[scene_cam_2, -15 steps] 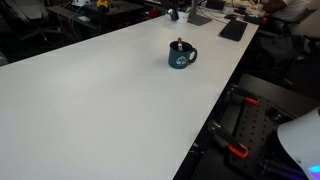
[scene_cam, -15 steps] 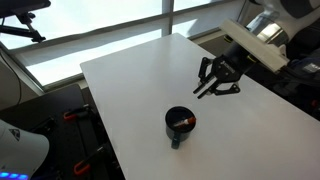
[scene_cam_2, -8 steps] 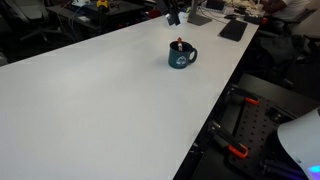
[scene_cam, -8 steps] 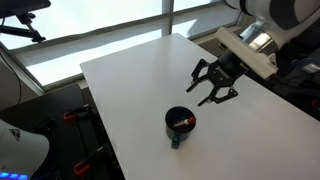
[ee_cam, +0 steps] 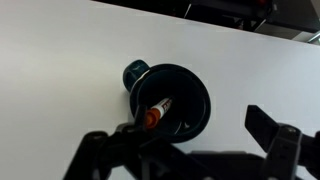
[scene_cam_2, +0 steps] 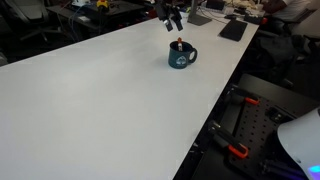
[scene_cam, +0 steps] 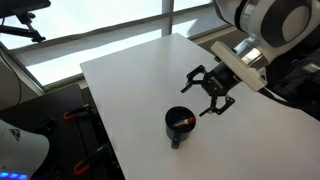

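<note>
In an exterior view the gripper (scene_cam: 207, 93) hangs spread wide, empty, just beside the round dark mug (scene_cam: 180, 124) on the smooth white table (scene_cam: 130, 75). In an exterior view it blurs behind the mug. In the wrist view an orange-tipped marker (ee_cam: 157, 113) leans inside the mug, and the frame cuts off the fingers.

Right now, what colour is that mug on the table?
The mug is dark teal, clearest in the second exterior view.

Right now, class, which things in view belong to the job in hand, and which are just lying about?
In hand: end effector, open; dark teal mug; orange-capped marker inside it.
Lying about: black flat item at the far end of the table.
</note>
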Controlling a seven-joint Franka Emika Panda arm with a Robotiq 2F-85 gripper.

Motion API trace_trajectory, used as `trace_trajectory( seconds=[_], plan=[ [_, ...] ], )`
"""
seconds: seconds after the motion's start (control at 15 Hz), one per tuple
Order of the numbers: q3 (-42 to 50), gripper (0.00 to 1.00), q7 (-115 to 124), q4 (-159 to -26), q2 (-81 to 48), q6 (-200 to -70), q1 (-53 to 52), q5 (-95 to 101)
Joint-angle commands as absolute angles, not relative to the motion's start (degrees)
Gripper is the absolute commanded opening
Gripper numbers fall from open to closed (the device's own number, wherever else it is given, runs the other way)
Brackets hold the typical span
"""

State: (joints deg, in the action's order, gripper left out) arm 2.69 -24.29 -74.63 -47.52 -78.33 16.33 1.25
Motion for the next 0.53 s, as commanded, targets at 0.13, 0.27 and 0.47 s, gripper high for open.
trace_trajectory(
  seconds=[0.13,0.27,0.47],
  plan=[
    [2.7,1.00,-23.4,-72.9,-49.5,-76.1,17.1,0.5],
    [2.8,1.00,-23.3,-72.6,-50.2,-75.7,17.6,0.3],
    [2.8,1.00,-23.3,-72.3,-51.0,-75.2,18.3,0.0]
  ],
)
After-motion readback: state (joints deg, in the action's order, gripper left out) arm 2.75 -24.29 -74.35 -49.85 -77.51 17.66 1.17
